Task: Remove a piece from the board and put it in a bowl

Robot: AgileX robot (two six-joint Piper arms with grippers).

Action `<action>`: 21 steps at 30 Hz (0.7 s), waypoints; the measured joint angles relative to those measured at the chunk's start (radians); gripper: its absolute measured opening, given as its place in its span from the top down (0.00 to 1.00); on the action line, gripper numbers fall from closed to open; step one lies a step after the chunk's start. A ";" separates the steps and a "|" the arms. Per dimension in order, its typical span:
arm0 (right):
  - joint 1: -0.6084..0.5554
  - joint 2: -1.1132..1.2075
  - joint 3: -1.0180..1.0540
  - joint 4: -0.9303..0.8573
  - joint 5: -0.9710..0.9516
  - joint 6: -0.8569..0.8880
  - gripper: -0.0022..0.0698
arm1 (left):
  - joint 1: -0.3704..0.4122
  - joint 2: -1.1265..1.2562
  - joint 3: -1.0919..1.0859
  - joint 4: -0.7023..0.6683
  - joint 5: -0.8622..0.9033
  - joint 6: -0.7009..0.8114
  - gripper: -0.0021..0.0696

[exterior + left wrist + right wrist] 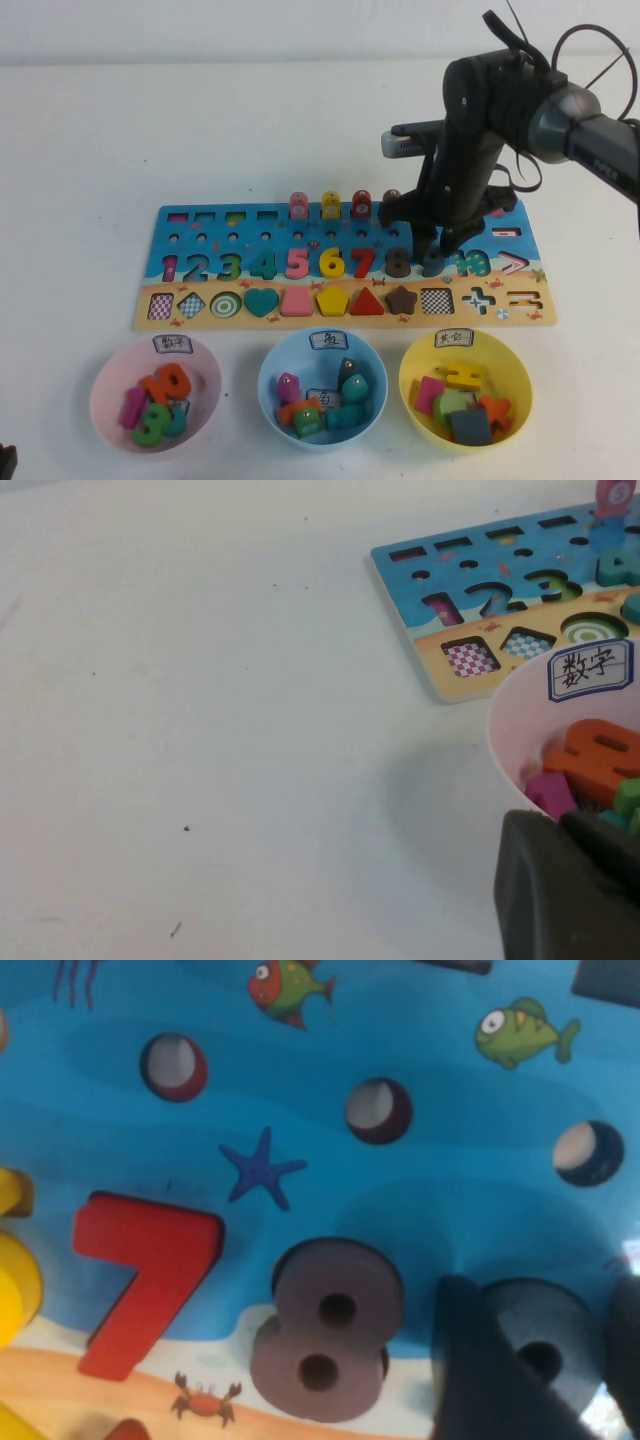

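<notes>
The dark slate-grey "9" (436, 264) sits in its slot on the blue board (345, 240), between the brownish "8" (399, 263) and the teal "10" (470, 264). My right gripper (442, 245) is lowered onto the board, closed on the 9, with one finger on each side of it. In the right wrist view the 9 (545, 1330) lies between the dark fingers (470, 1360) of the gripper (548, 1355). The pink bowl (110, 385) stands front left and holds several numerals. My left gripper (570, 890) rests beside the pink bowl (515, 720).
A light blue bowl (275, 375) and a yellow bowl (415, 365), both holding pieces, stand in front of the board. A red "7" (140, 1280) and the "8" (325, 1330) sit next to the 9. Bare white table lies behind the board.
</notes>
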 joint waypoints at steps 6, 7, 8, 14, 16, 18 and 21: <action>0.000 -0.032 0.000 -0.002 0.000 -0.012 0.65 | 0.000 0.000 0.000 0.000 0.000 0.000 0.97; 0.000 -0.037 0.000 -0.004 0.000 -0.013 0.65 | 0.000 0.000 0.000 0.000 0.000 0.000 0.97; 0.000 -0.045 0.000 -0.006 0.000 -0.014 0.65 | 0.000 0.000 0.000 0.000 0.000 0.000 0.97; 0.000 -0.108 0.011 -0.012 0.000 -0.016 0.65 | 0.000 0.000 0.000 0.000 0.000 0.000 0.97; 0.000 -0.152 0.045 -0.015 0.000 -0.016 0.65 | 0.000 0.000 0.000 0.000 0.000 0.000 0.97; 0.000 -0.201 0.086 -0.017 0.000 -0.018 0.65 | 0.000 0.000 0.000 0.000 0.000 0.000 0.97; 0.000 -0.289 0.195 -0.025 0.000 -0.018 0.65 | 0.000 0.000 0.000 0.000 0.000 0.000 0.97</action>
